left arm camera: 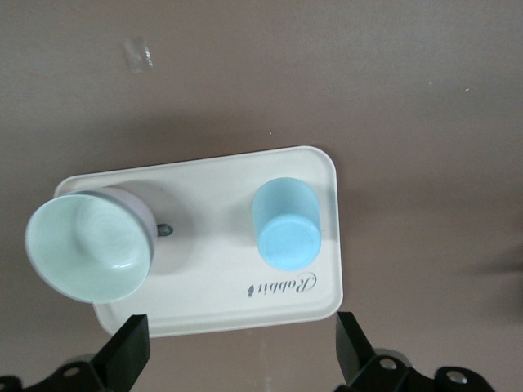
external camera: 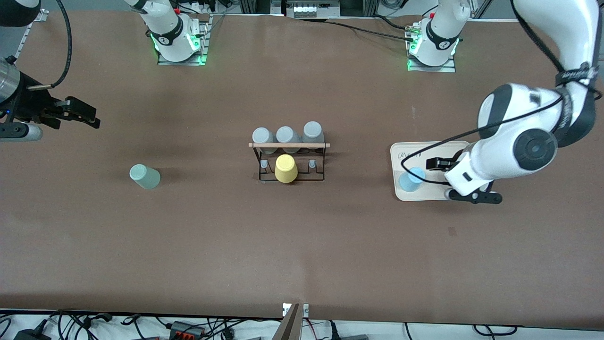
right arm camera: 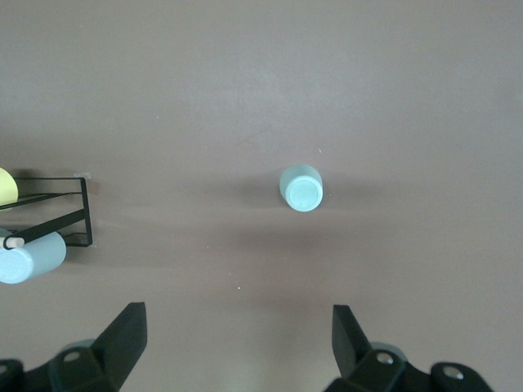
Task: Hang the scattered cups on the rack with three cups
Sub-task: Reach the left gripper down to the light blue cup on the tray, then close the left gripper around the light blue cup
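The pale mint-green cup (external camera: 145, 176) stands on the table toward the right arm's end; it also shows in the right wrist view (right arm camera: 301, 188). The light blue cup (external camera: 412, 179) stands on a cream tray (external camera: 424, 194) toward the left arm's end and shows in the left wrist view (left arm camera: 284, 222). The black wire rack (external camera: 289, 156) with its wooden rod is mid-table. My left gripper (external camera: 455, 181) is open and empty over the tray's edge, beside the blue cup. My right gripper (external camera: 87, 115) is open and empty in the air, apart from the mint cup.
Three grey cups (external camera: 286, 135) hang along the rack's top and a yellow cup (external camera: 286, 169) on its lower front. On the tray (left arm camera: 212, 269) beside the blue cup is a bowl (left arm camera: 88, 245), mint inside, hidden by the left arm in the front view.
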Motion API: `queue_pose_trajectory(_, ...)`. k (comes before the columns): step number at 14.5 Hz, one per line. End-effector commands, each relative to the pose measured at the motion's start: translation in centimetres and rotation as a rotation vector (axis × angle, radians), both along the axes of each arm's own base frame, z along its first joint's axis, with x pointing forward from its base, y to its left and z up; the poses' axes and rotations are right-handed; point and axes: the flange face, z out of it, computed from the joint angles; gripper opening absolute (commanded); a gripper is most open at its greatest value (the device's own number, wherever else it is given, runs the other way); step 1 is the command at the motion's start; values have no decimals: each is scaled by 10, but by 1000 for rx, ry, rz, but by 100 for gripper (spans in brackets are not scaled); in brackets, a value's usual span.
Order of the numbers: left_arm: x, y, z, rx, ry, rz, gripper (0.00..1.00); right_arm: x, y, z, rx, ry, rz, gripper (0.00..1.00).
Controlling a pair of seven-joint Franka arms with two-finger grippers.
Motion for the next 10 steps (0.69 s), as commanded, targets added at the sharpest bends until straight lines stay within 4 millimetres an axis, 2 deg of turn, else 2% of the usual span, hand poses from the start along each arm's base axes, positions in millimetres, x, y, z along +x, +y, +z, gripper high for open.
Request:
queue_pose_trajectory(1, -21, 1, -46, -12, -12, -9, 100, 0, -1, -6, -9, 7, 12, 100)
queue_pose_trajectory(2, -27, 1, -61, -15, -20, -6, 100, 0, -1, -6, -9, 7, 10, 100)
queue_pose_trajectory(4, -33, -1, -73, -19, -12, -1, 100, 0, -1, -6, -9, 7, 10, 100)
queue_pose_trajectory(6, -45, -20, -85, -34, -17, -17, 100, -1, -1, -5, -9, 6, 12, 100)
queue_pose_trajectory(8, -53, -20, -99, -36, -36, -13, 100, -1, -1, -5, -9, 9, 12, 100)
queue_pose_trajectory(10, -54, -18, -102, -37, -39, -10, 100, -1, -3, -5, -9, 9, 9, 100)
